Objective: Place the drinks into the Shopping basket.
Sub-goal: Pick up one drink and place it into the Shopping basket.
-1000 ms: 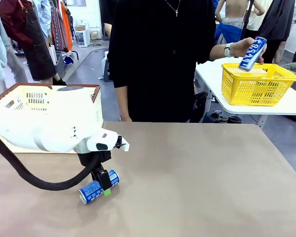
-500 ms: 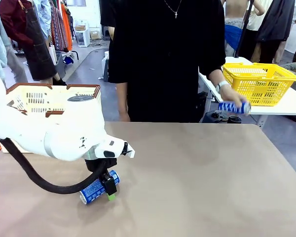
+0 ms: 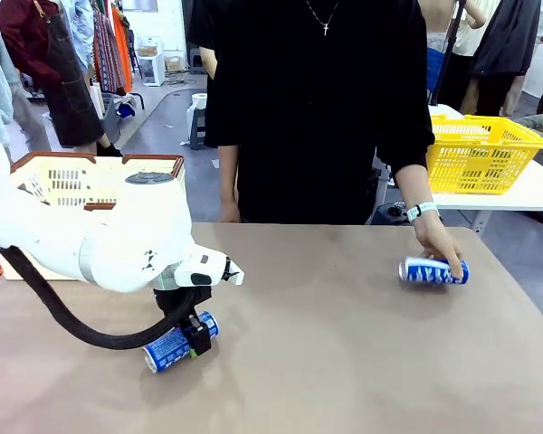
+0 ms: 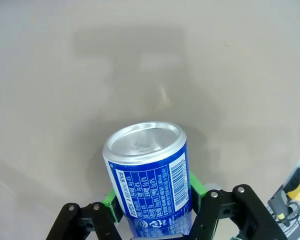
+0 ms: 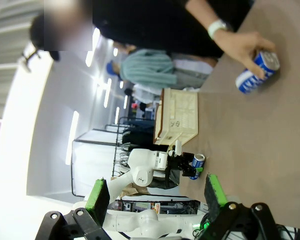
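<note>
Now we have our left gripper (image 3: 197,344) clamped across the blue can (image 3: 166,351) lying on its side, the Shopping basket (image 3: 90,155) close behind it, leftward.

Table middle (image 3: 326,344) free; person's hand (image 3: 439,246) covers right can (image 3: 425,270); left arm (image 3: 118,235) fronts Shopping basket (image 3: 63,185), mouth seemingly open.

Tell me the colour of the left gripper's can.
The can is blue with white print, silver-ended; left wrist view.

Front afar, left wrist near can (image 4: 149,175)
</note>
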Tool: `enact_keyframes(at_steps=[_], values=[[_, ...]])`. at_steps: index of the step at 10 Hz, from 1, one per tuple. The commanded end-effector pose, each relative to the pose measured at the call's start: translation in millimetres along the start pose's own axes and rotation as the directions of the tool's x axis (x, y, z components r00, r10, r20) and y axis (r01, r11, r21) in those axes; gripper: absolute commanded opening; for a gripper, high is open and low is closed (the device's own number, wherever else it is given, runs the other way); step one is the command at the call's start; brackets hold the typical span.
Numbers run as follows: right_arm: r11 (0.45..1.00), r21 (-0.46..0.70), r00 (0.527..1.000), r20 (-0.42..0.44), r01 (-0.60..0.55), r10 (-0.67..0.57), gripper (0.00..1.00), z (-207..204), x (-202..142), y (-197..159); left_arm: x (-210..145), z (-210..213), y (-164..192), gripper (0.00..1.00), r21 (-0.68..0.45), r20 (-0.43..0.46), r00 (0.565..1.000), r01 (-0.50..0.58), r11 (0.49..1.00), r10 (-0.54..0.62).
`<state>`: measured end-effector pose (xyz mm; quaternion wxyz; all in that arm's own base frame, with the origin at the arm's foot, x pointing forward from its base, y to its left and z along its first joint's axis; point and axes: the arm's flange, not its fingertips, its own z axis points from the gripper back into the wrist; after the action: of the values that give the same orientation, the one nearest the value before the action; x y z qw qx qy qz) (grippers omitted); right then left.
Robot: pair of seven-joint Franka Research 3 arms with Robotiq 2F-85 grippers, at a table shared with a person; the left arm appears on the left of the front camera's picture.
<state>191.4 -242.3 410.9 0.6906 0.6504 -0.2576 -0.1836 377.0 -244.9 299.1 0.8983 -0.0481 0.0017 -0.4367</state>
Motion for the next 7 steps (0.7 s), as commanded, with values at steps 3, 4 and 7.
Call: enact_keyframes(at_steps=[3,4,7], values=[[0.999,0.023,1.0,0.013,-0.026,0.026,1.0,-1,3,4,-18,59,-11,0.0,0.025,0.028,0.991,-0.134,0.991,0.133],[0.999,0.023,1.0,0.013,-0.026,0.026,1.0,-1,3,4,-33,93,-17,0.0,0.007,0.043,0.985,-0.169,0.986,0.168],[0.999,0.023,1.0,0.013,-0.026,0.026,1.0,-1,3,4,-80,202,-12,0.0,0.002,0.103,0.96,-0.261,0.965,0.26]])
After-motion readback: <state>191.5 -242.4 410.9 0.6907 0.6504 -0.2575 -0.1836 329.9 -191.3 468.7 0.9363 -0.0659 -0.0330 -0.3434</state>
